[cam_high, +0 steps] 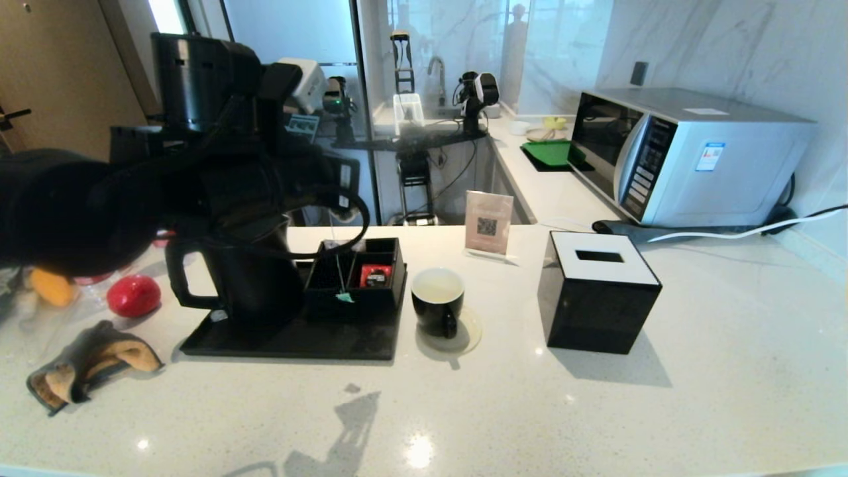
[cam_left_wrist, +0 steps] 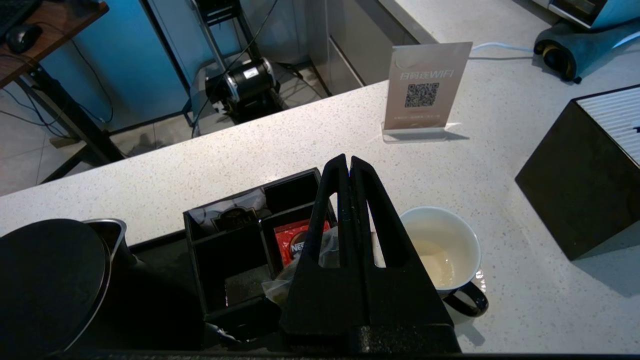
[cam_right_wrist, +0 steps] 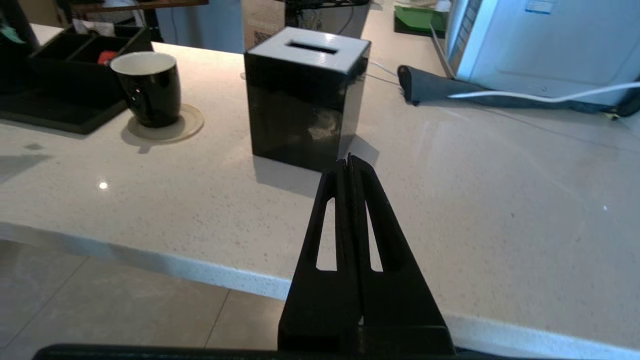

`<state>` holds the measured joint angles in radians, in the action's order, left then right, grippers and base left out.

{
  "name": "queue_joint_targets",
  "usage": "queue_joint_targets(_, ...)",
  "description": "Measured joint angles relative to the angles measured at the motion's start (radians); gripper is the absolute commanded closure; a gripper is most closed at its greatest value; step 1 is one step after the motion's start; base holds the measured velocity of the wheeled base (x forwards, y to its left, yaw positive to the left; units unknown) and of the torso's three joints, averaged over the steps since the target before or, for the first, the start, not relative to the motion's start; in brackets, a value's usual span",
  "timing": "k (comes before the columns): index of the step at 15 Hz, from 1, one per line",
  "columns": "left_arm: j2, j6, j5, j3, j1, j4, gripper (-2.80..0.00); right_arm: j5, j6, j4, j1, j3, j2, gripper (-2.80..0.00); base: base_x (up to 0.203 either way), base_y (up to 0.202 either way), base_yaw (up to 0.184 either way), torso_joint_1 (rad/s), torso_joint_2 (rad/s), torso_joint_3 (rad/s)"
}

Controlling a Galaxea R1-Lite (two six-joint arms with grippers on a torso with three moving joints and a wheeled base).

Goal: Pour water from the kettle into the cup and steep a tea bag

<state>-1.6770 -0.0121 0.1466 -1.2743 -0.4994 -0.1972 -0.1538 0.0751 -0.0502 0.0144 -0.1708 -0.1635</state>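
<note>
The left gripper (cam_left_wrist: 348, 162) is raised high, fingers pressed together; the right gripper (cam_right_wrist: 349, 161) sits low, fingers closed.

Black two-fingered right gripper (cam_right_wrist: 350, 161), fingers pressed together, out over the near edge of a pale speckled stone counter (cam_right_wrist: 475, 210). Ahead, near the fingertips: glossy black cube tissue box with a slotted white top (cam_right_wrist: 305, 100). Farther off: small black mug with white interior (cam_right_wrist: 148, 87) on a round tan coaster (cam_right_wrist: 185, 127), beside a black compartment tray (cam_right_wrist: 60, 70). Silver microwave oven (cam_right_wrist: 540, 45) behind a white cable (cam_right_wrist: 545, 96).
</note>
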Motion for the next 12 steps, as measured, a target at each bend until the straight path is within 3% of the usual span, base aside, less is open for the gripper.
queue_joint_targets(5,0.0,-0.002,0.0,0.012,-0.002,0.002,0.0,-0.042,0.006,-0.192,0.056,-0.087,-0.294,0.0,0.0,0.0,0.0,0.0,0.0,0.0)
queue_joint_targets(12,-0.013,-0.001,0.0,0.02,-0.028,-0.001,0.0,-0.328,0.099,-0.422,0.091,-0.128,-0.649,0.0,0.0,0.0,0.0,0.0,0.0,0.0)
